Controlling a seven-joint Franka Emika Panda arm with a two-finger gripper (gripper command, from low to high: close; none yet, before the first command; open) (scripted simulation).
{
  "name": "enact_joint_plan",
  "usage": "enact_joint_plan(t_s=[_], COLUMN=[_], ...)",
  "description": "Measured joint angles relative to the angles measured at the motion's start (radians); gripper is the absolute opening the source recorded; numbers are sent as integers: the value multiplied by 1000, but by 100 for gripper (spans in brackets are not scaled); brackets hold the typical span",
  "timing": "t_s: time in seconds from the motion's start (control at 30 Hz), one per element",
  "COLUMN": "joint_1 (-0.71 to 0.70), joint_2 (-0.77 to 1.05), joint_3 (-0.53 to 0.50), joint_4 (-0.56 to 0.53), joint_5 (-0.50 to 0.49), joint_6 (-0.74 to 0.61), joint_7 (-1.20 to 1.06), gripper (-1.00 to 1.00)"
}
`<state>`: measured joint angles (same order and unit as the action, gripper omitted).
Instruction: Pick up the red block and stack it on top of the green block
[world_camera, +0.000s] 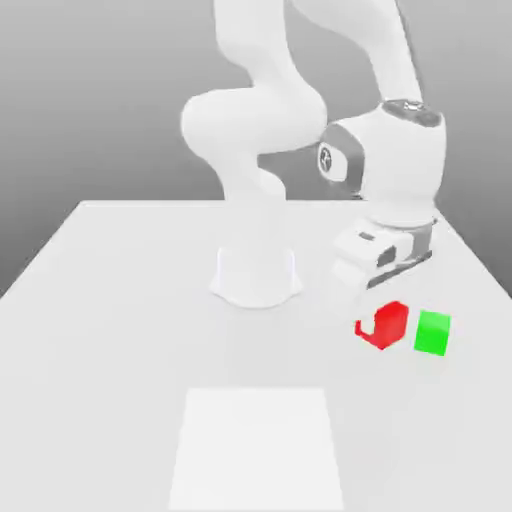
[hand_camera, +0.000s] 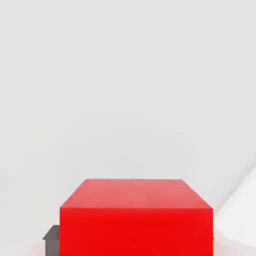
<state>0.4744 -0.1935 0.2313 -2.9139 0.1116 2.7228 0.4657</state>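
Red is what grabs the eye here: the red block (world_camera: 383, 325) sits low at the exterior view's right, tucked under the Panda's hand, with part of its face masked by something pale in front of it. Just beside it, further to the exterior view's right, is the green block (world_camera: 432, 332), resting on the white tabletop (world_camera: 120, 300), a thin gap between the two cubes. The gripper (world_camera: 378, 318) hangs right at the red block, the white wrist bent over above it. Whether the red block is resting on the tabletop or raised a touch, I cannot tell. In the hand view the red block (hand_camera: 136, 217) looms large and close, top face and front face both showing, a dark grey piece (hand_camera: 52, 235) peeking out at one lower corner. The fingers look to be down around the red cube, but clenched on it or released? I cannot tell. The arm's round white base (world_camera: 256, 275) stands mid-tabletop, and a brighter white rectangular patch (world_camera: 258, 445) lies on the near part of the tabletop, well apart from both blocks.
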Motion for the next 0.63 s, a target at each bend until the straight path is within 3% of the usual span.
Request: enact_joint_plan(t_s=[0.3, 0.4, 0.5, 0.53, 0.63], joint_1=[258, 249, 237, 240, 237], joint_2=[-16, 79, 192, 222, 222], joint_3=[93, 108, 92, 78, 78], joint_4=[20, 23, 27, 29, 29], joint_5=[41, -9, -118, -158, -158], joint_6=[-33, 57, 160, 188, 188], joint_7=[-332, -313, -239, -210, -210], gripper=[-100, -100, -100, 100, 100])
